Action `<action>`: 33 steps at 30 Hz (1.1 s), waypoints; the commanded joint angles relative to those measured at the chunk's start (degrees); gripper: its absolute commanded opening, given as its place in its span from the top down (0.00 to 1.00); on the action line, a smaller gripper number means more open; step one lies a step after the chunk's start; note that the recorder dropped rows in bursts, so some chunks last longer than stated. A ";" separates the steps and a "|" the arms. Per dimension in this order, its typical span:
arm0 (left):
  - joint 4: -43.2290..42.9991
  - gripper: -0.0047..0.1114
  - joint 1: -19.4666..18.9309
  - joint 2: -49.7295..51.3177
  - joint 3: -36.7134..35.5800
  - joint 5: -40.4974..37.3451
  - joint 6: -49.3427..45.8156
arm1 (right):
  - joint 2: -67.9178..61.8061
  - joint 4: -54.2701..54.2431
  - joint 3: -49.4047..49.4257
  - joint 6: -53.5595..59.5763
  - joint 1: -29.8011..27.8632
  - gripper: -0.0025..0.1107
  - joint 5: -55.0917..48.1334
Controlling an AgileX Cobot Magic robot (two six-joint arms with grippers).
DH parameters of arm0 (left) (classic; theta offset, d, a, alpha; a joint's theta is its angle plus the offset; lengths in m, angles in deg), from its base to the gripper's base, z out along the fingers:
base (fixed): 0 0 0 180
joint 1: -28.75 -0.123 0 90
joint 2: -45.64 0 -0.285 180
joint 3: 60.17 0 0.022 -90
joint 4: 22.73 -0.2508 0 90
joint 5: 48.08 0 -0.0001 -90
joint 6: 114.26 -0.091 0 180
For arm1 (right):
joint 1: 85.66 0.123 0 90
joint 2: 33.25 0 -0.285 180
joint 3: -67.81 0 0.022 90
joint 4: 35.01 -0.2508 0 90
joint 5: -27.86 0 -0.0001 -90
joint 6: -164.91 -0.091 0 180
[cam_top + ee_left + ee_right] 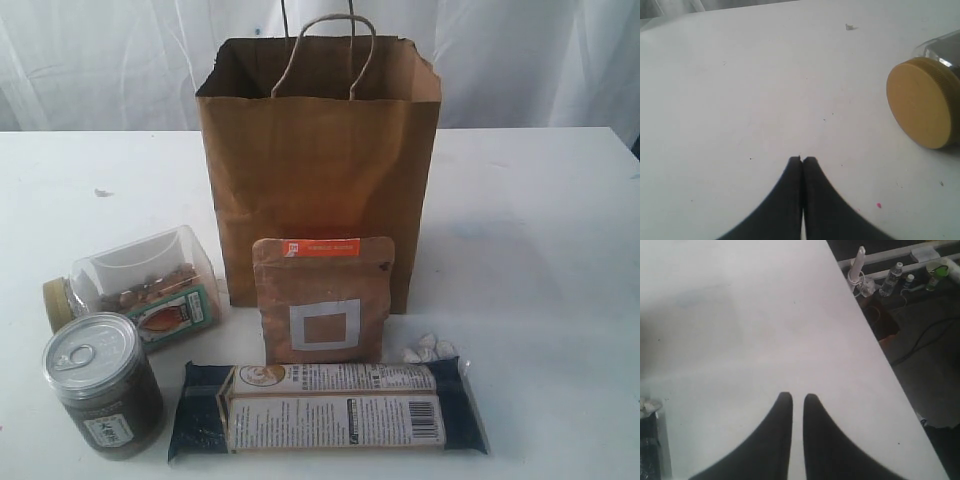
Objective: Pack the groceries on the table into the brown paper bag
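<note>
The brown paper bag [320, 160] stands open and upright at the middle of the table [540, 230]. In front of it the groceries are set out: a brown pouch with an orange label [320, 300], a long dark-blue packet [330, 405], a clear nut jar [150, 280] lying on its side, and a silver-lidded dark jar [103, 385]. My left gripper [802, 159] is shut and empty above bare tabletop, with the nut jar's yellow lid [920, 102] off to one side. My right gripper [798, 396] holds nothing, its fingers a thin slit apart. Neither gripper shows in the exterior view.
A few small white lumps [428, 349] lie beside the pouch. In the right wrist view the table's edge [875, 355] runs diagonally, and beyond it bottles [890, 282] and cables sit on the floor. White curtains hang behind the table.
</note>
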State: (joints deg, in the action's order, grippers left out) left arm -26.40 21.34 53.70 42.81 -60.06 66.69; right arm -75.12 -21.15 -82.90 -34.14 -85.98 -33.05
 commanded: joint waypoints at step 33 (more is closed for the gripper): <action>0.14 0.96 0.13 -0.27 -0.21 0.03 -0.10 | 26.69 9.01 45.04 0.76 -0.80 0.91 69.27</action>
State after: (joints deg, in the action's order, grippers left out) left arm -26.40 21.34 53.70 42.81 -60.06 66.69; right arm -52.96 -11.52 -40.88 -33.79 -86.71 34.92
